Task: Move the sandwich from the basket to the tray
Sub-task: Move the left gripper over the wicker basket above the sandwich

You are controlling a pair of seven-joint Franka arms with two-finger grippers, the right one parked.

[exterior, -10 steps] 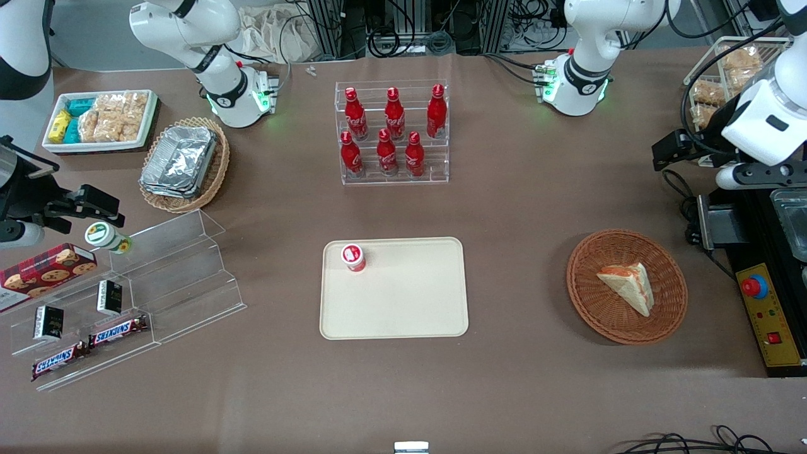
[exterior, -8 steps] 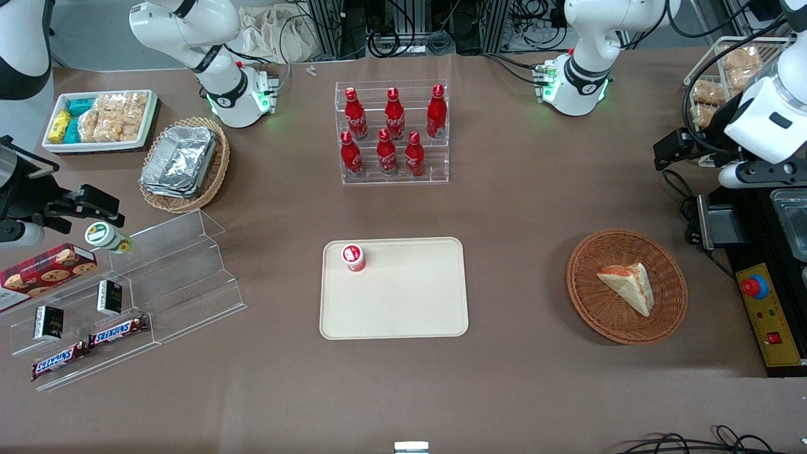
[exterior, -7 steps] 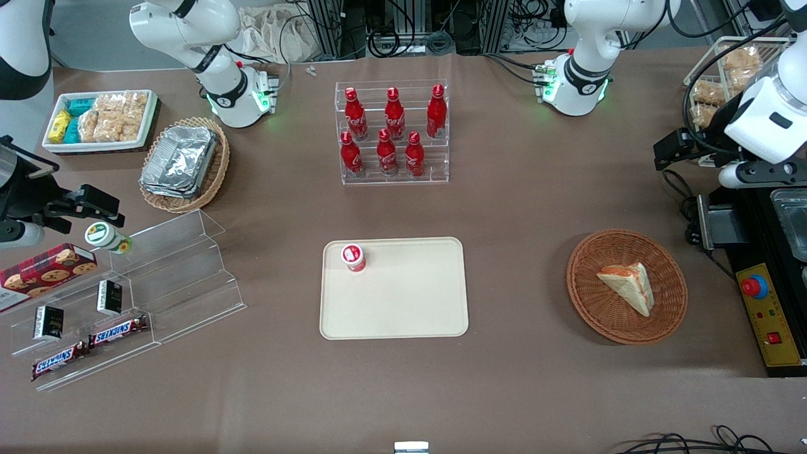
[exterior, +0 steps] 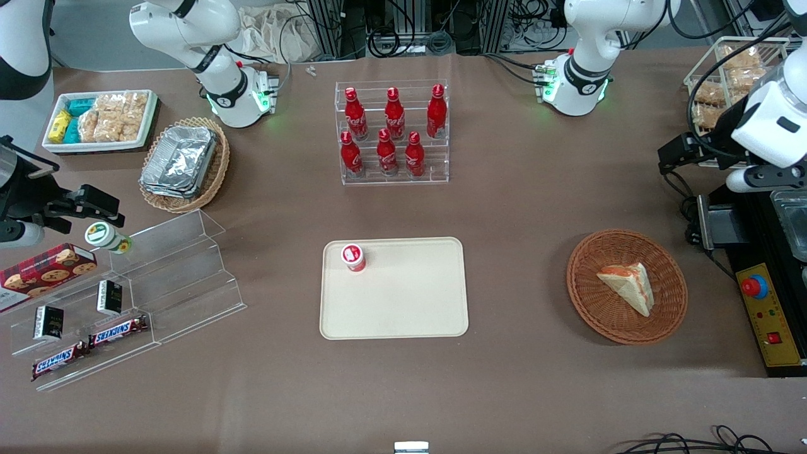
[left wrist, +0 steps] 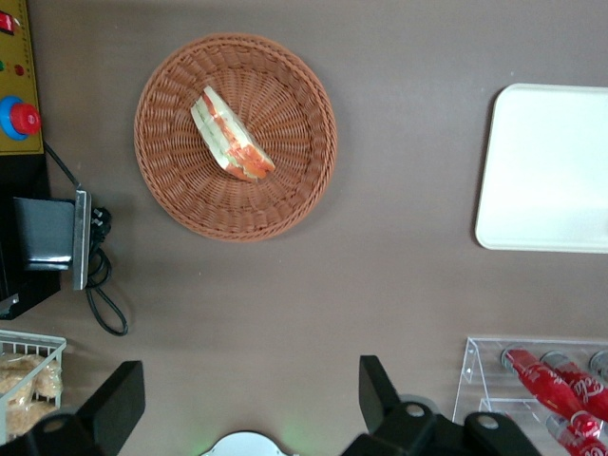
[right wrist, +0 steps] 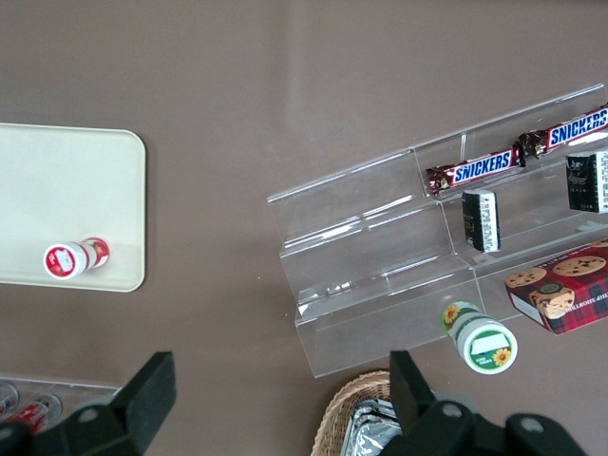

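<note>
The sandwich (exterior: 627, 287) lies in the basket (exterior: 589, 312), which sits on the desk (exterior: 529, 202) toward the working arm's end. The tray (exterior: 410, 302) lies mid-desk, well apart from the basket, with a small cup (exterior: 354, 257) standing in one of its corners. The bottle rack (exterior: 392, 132) stands farther from the front camera than the tray. The gripper (left wrist: 249, 404) hangs above bare desk, jaws spread, farther from the camera than the basket.

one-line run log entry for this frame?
phase: approach | gripper: open, empty, above table | sandwich: in basket | tray: no sandwich
</note>
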